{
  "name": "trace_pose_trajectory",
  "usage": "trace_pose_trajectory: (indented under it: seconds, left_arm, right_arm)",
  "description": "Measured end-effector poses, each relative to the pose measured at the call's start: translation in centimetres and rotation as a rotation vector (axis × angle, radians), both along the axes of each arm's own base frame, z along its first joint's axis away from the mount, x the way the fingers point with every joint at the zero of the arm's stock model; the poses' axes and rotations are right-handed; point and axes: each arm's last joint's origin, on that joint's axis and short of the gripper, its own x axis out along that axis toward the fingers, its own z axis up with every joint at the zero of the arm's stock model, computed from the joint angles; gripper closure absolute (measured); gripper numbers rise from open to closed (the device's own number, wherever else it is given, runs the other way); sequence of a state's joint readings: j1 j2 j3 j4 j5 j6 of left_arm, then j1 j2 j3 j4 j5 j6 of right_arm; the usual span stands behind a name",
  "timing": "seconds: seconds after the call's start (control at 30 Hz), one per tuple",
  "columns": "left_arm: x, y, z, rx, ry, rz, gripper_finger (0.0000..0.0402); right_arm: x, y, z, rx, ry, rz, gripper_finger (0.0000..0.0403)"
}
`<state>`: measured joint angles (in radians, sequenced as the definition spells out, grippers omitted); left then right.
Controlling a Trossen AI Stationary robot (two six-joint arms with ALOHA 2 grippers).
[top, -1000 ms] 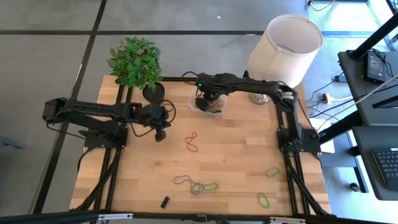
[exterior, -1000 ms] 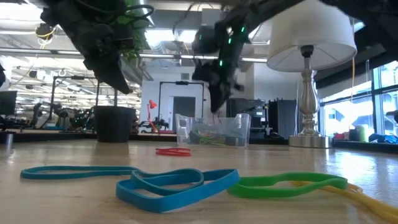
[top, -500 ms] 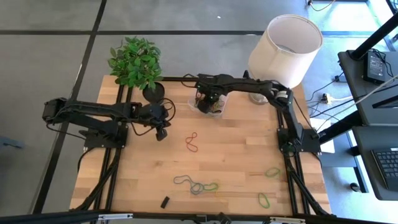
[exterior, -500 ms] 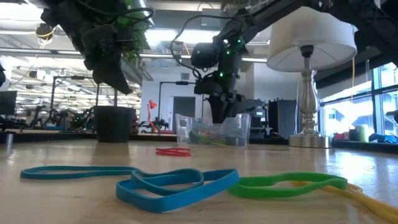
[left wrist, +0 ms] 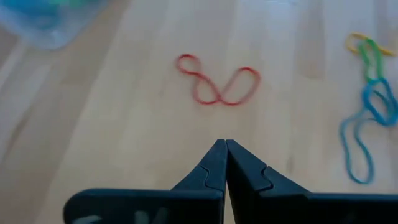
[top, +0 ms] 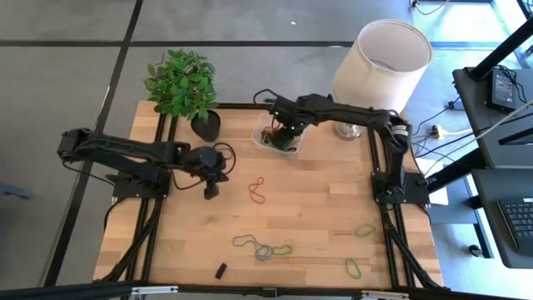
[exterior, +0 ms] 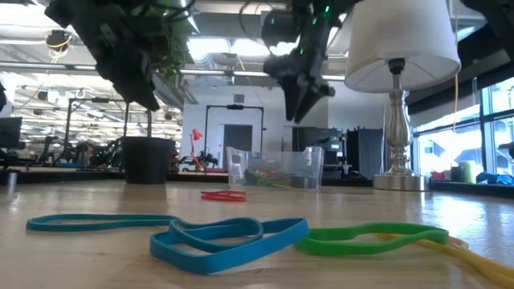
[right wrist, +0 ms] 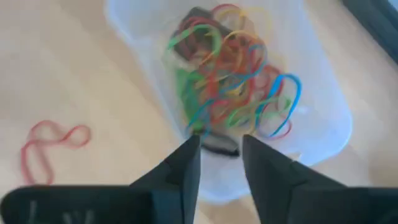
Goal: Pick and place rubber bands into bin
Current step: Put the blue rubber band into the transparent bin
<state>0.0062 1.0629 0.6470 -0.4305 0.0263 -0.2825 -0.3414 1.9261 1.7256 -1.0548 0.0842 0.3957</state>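
The bin (right wrist: 311, 118), a clear tray at the table's far middle, holds a tangle of many coloured rubber bands (right wrist: 230, 87). My right gripper (right wrist: 221, 155) hangs open straight above the bin (exterior: 275, 170), well clear of it in the low view (exterior: 301, 100). More rubber bands lie loose on the wood. A red one (top: 257, 191) is at mid-table, a blue-green cluster (top: 265, 247) is nearer the front, and green ones (top: 365, 230) are at the right. My left gripper (left wrist: 225, 144) is shut and empty above the table, left of the red band (left wrist: 217, 87).
A black plant pot (top: 208, 125) with a green plant stands left of the bin (top: 271, 143). A white lamp (top: 379, 62) stands to its right. A small black block (top: 221, 270) lies near the front edge. Bare wood lies between the red band and the bin.
My right gripper was low over the bin with its fingers shut. It has opened and risen well clear above the bin. My left gripper, still shut, has swung a little toward the table's near edge.
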Motion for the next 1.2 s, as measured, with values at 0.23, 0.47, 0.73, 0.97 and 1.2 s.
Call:
trace_pose_trajectory:
  seconds: [0.23,0.47,0.73,0.97,1.2]
  left_arm:
    - [0.9,-3.0,0.6,0.060,0.097,-0.107,0.0400]
    - [3.2,-6.7,0.9,0.111,0.185,-0.206,0.0400]
    - [7.4,-11.1,0.0,0.195,0.244,-0.226,0.0400]
    - [12.0,-13.8,-0.9,0.158,0.261,-0.252,0.0400]
    - [14.9,-16.0,-2.6,0.097,0.300,-0.298,0.0374]
  right_arm:
    - [-1.5,5.1,1.7,0.021,-0.058,0.011,0.0330]
    - [-5.2,11.4,0.0,0.070,-0.088,0.038,0.0369]
    - [-10.5,16.1,-3.2,0.112,-0.080,0.037,0.0398]
    - [-13.7,19.1,-5.1,0.131,-0.059,0.123,0.0394]
    - [-15.4,20.6,-6.5,0.132,-0.019,0.177,0.0400]
